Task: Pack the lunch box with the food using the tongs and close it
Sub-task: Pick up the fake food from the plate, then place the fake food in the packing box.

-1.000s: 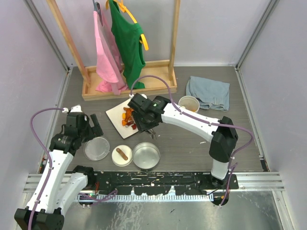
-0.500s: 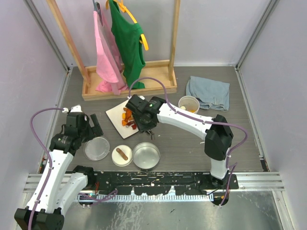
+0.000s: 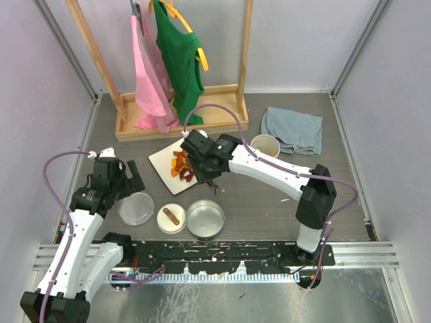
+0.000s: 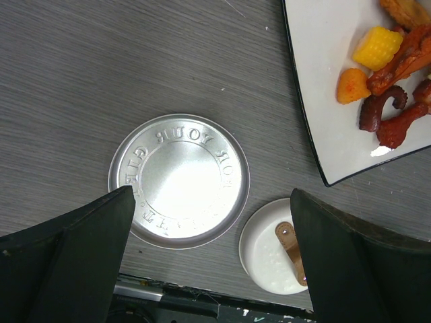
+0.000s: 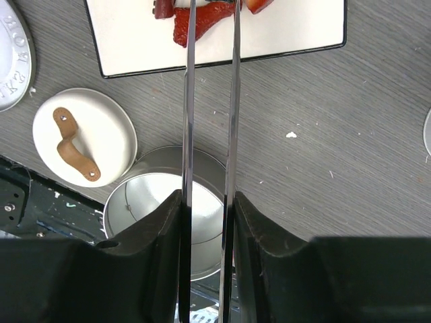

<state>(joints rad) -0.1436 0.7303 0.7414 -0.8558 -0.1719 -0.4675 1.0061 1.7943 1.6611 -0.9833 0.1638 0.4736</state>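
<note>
My right pincer [image 5: 209, 219] pinches the tongs [image 5: 188, 101], whose tips sit at a red food piece [image 5: 202, 15] on the white plate [image 5: 283, 30]; my left pincer [image 4: 212, 195] hangs spread above the disc lid [image 4: 178, 178]. Pick-up step, I judge: next squeeze, lift, carry to the white bowl nearby.

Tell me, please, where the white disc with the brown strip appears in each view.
Top external: white disc near the front edge, between flat lid and open tin.
Left wrist: white disc at bottom, right of centre.
Right wrist: white disc at left, mid-height.
Shared landmark: white plate, above it in each.
</note>
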